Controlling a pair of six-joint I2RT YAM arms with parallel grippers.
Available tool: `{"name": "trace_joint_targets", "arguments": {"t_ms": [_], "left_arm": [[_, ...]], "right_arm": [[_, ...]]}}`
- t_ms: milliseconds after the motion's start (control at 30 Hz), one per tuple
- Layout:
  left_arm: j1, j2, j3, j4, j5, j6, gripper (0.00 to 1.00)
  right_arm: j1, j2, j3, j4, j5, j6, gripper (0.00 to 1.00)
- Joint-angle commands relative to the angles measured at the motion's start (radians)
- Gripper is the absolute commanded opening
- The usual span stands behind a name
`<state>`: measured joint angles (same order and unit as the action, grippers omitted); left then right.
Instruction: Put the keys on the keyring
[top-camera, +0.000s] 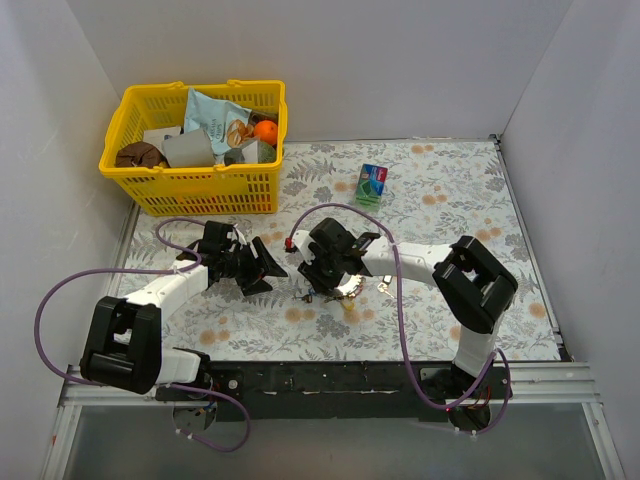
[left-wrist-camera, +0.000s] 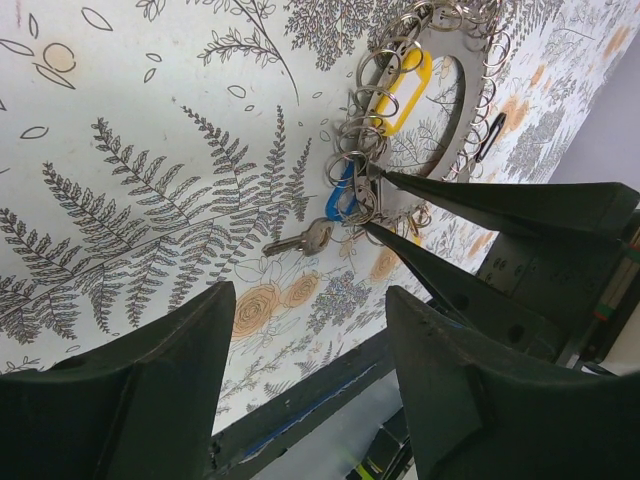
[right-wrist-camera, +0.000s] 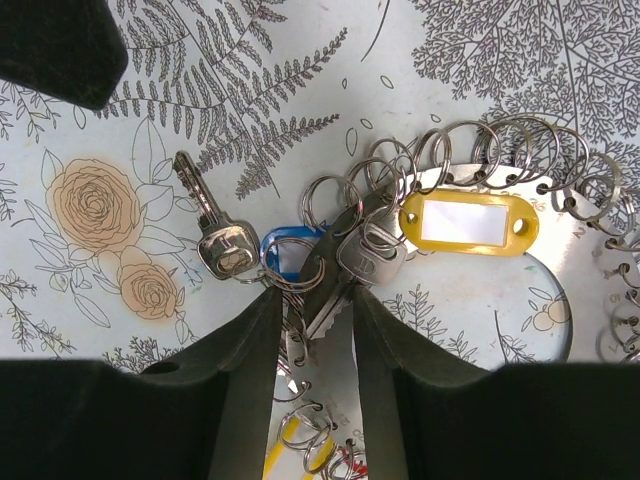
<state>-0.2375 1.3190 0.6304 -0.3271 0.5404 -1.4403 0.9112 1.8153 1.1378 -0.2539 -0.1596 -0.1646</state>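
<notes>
The keyring (right-wrist-camera: 330, 390) (top-camera: 350, 288) is a flat silvery disc with an open centre and many small split rings along its rim; it also shows in the left wrist view (left-wrist-camera: 452, 160) and under the right arm. A yellow tag (right-wrist-camera: 468, 222) and a blue tag (right-wrist-camera: 285, 250) hang on it. One silver key (right-wrist-camera: 215, 235) lies on the cloth by the blue tag. A second key (right-wrist-camera: 370, 255) has its blade between the narrowed jaws of my right gripper (right-wrist-camera: 315, 292), together with the rim. Contact is unclear. My left gripper (left-wrist-camera: 310, 290) hovers open and empty to the left (top-camera: 262, 268).
A yellow basket (top-camera: 195, 150) with packets and an orange stands at the back left. A small green and blue box (top-camera: 372, 183) lies at the back centre. Purple cables loop beside both arms. The table's black front edge (left-wrist-camera: 300, 410) is close below the left gripper.
</notes>
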Motion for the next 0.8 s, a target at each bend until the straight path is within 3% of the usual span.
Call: {"name": "trace_joint_targets", "arguments": {"t_ms": [0, 767], "left_arm": [[0.006, -0.02, -0.006, 0.019, 0.02, 0.0, 0.61], [0.006, 0.034, -0.017, 0.051, 0.044, 0.023, 0.61]], "right_arm": [[0.005, 0.009, 0.025, 0.035, 0.003, -0.006, 0.41], [0.008, 0.035, 0.097, 0.03, -0.035, -0.003, 0.37]]}}
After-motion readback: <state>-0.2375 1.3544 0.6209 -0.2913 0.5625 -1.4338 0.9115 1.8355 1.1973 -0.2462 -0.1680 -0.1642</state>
